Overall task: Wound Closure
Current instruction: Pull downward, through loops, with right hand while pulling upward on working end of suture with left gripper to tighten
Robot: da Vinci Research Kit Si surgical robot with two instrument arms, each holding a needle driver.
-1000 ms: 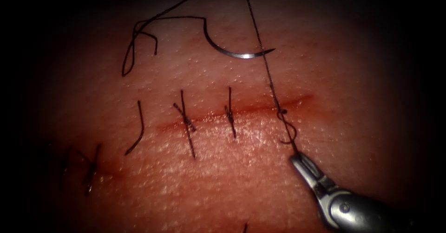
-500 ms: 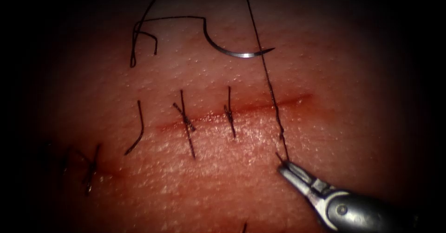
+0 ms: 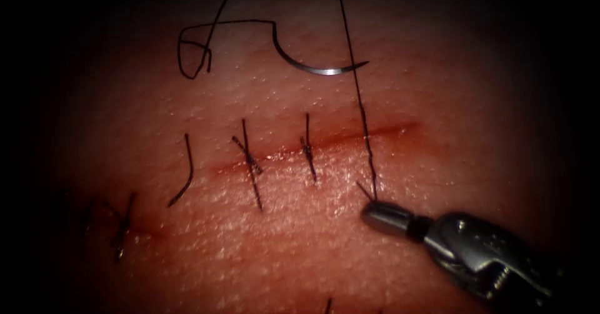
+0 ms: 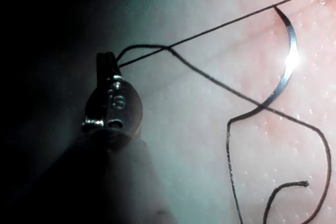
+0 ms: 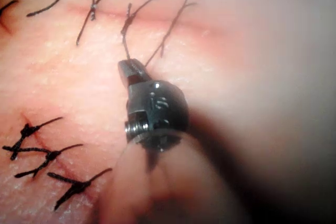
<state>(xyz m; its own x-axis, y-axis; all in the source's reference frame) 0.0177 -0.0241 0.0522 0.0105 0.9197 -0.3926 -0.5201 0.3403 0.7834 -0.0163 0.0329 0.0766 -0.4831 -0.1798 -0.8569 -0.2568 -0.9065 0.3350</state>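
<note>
curved needle (image 3: pixel 312 67) loose on tissue (image 3: pixel 437 101); both hands (image 3: pixel 375 212) (image 4: pixel 106 62) clenched on taut thread (image 3: pixel 357 89)

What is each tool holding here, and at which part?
Right tool: shut on the thread near its short free end, below the cut. Left tool: shut on the thread's long strand. The needle lies free on the tissue.

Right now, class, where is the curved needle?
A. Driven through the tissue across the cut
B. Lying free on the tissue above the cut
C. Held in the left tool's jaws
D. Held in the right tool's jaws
B: the needle lies loose on the tissue above the cut, while the right tool is shut on the thread below the cut and the left tool grips thread too.
</note>
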